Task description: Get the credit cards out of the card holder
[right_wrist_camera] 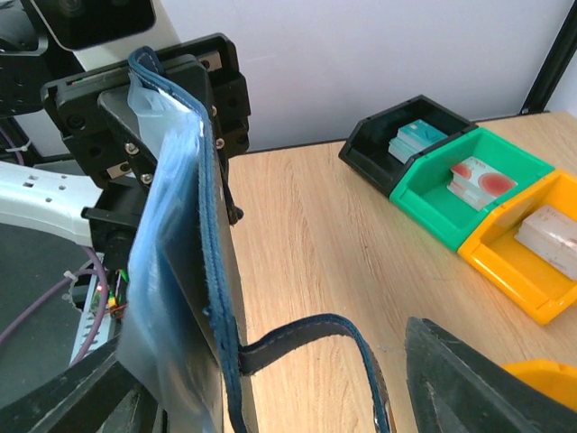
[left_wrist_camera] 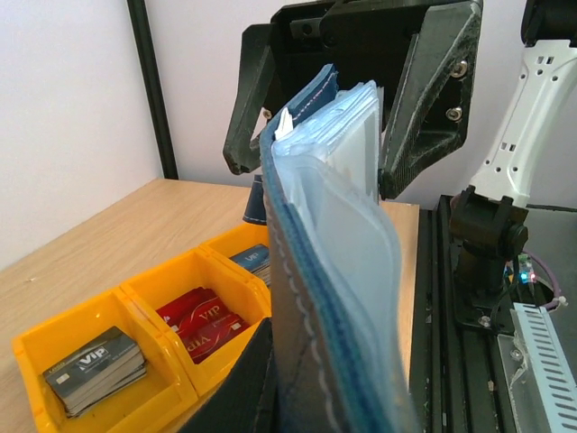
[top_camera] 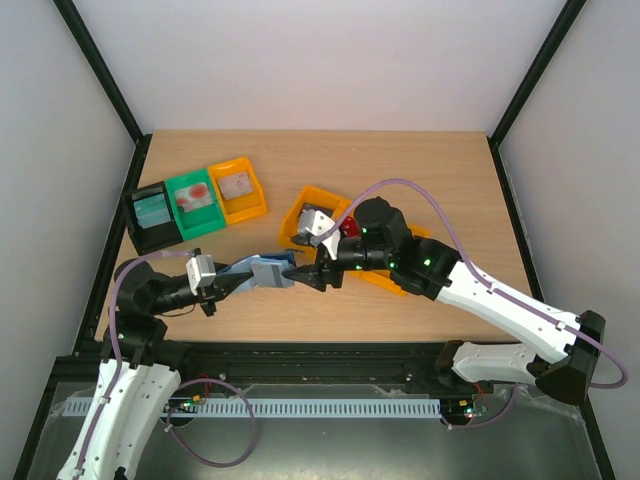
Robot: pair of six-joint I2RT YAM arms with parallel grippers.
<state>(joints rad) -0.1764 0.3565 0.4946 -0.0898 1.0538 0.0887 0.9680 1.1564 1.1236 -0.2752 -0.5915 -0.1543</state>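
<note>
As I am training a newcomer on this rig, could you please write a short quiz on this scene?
1. True or false: the left pincer is shut on the card holder.
2. Where do the teal cards lie? A the black bin; B the green bin; C the table.
3. Fill in: the red VIP cards lie in the ___ compartment of the orange tray.
Key: 1 true; 2 A; 3 middle.

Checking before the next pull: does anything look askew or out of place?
The card holder: held in the air on edge by the left hand, its snap tab hanging loose in a loop. The red VIP cards lie askew too; the other cards in the bins lie neatly stacked.
</note>
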